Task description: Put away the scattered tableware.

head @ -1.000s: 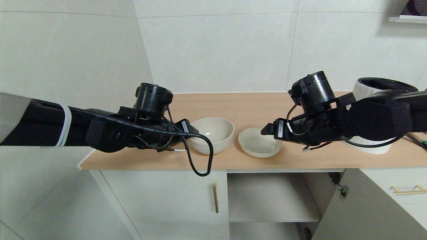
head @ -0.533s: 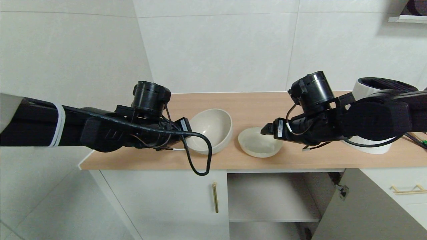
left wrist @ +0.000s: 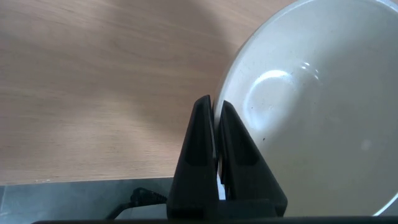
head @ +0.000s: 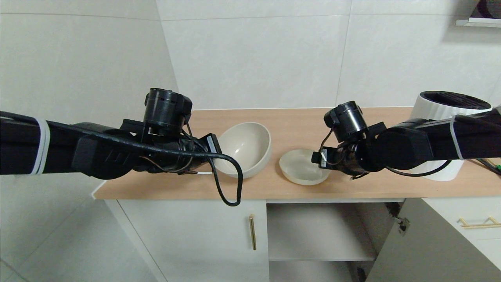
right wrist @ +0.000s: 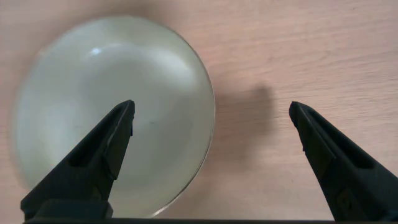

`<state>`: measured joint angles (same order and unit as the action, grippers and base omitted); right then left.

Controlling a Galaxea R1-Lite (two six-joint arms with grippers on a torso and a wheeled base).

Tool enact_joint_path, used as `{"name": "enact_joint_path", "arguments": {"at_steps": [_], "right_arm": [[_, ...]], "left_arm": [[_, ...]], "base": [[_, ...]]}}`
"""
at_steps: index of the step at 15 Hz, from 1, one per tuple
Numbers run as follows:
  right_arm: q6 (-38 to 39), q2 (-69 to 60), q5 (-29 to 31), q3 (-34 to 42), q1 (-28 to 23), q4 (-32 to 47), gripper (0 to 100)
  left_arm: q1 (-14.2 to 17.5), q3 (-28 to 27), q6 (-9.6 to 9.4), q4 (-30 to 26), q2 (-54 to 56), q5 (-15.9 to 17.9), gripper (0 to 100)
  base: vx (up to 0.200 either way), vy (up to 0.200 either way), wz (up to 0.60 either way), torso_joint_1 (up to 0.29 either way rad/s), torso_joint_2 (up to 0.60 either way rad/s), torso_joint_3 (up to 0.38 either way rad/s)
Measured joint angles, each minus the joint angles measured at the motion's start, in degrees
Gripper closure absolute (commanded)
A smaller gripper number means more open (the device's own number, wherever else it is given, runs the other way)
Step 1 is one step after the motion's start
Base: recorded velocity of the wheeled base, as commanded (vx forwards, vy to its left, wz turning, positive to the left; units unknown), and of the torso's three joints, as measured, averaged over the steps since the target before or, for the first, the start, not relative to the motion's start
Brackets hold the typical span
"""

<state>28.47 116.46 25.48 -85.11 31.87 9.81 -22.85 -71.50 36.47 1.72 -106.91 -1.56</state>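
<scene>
We were picking up bowls. Our left tool (left wrist: 215, 109) pinched the big bowl (head: 244, 147) by its rim, tilted, just beside the small bowl (head: 301, 166) on the tabletop (head: 352, 188). Our right tool (right wrist: 210, 111) hung open over the small bowl; next, we thought, it should pinch that rim.

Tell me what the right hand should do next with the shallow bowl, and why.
Probably lower and close on the rim. The right hand stands open over the shallow bowl, its jaws straddling the rim, one above the inside and one above the counter, so the bowl is not yet gripped.
</scene>
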Motion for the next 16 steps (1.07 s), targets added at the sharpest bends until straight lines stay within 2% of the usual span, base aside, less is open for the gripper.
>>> {"name": "enact_joint_path", "arguments": {"at_steps": [6,7,16], "right_arm": [[-0.1,2.2,0.1,-0.7,-0.3,0.0,0],[0.0,2.2,0.0,-0.7,-0.3,0.0,100],[0.2,1.8,-0.3,-0.6,-0.3,0.0,100]], "left_arm": [[-0.1,0.0,0.0,0.0,0.3,0.0,100],[-0.1,0.0,-0.02,0.0,0.3,0.0,100],[-0.1,0.2,0.0,-0.1,1.0,0.0,100]], "base": [[0.0,0.0,0.0,0.0,0.0,0.0],[0.0,0.0,0.0,0.0,0.0,0.0],[0.0,0.0,0.0,0.0,0.0,0.0]]}}
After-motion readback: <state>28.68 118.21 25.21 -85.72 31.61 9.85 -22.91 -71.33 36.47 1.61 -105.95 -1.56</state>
